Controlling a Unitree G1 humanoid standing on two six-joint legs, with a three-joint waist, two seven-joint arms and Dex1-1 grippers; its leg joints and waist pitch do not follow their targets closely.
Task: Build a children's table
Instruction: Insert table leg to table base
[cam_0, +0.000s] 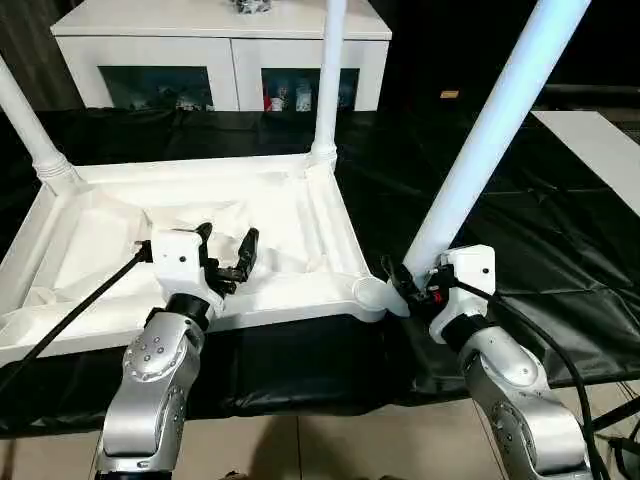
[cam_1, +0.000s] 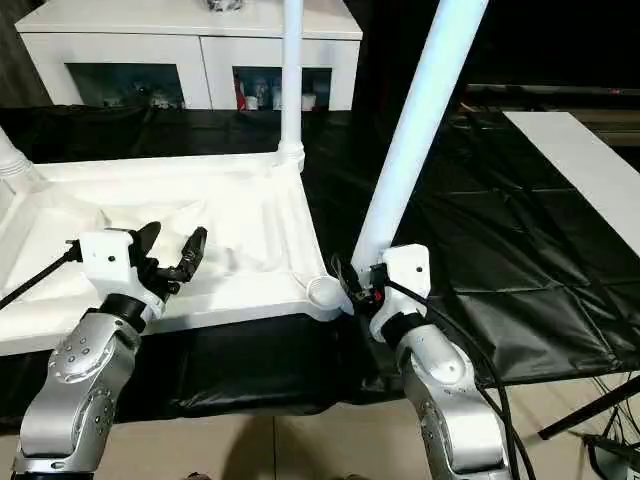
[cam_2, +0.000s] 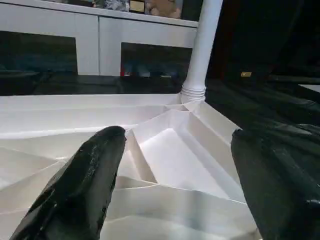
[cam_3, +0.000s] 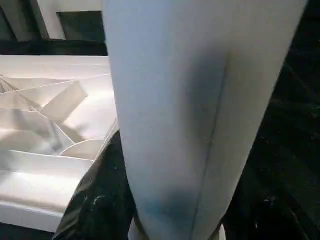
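1. I see the children's table top (cam_0: 300, 200) lying upside down, ribbed underside up, on a worktop covered with a black sheet (cam_0: 520, 240).
2. Two legs already stand in its far corner sockets: one at the far right corner (cam_0: 328, 70), another at the far left corner (cam_0: 28, 130).
3. My right gripper (cam_0: 420, 285) has its fingers clamped around the bottom end of a third leg (cam_0: 490, 130). The tube tilts up and to the right.
4. That leg's lower end sits just beside the open near right socket (cam_0: 370, 293); I cannot tell whether they touch.
5. My left gripper (cam_0: 228, 255) hovers over the near part of the tabletop's underside, fingers (cam_2: 85, 185) spread wide with nothing between them.
6. Behind the worktop stands a white cabinet (cam_0: 220, 40) with glass doors.
7. A white panel (cam_0: 600, 150) lies on the black sheet at the far right.
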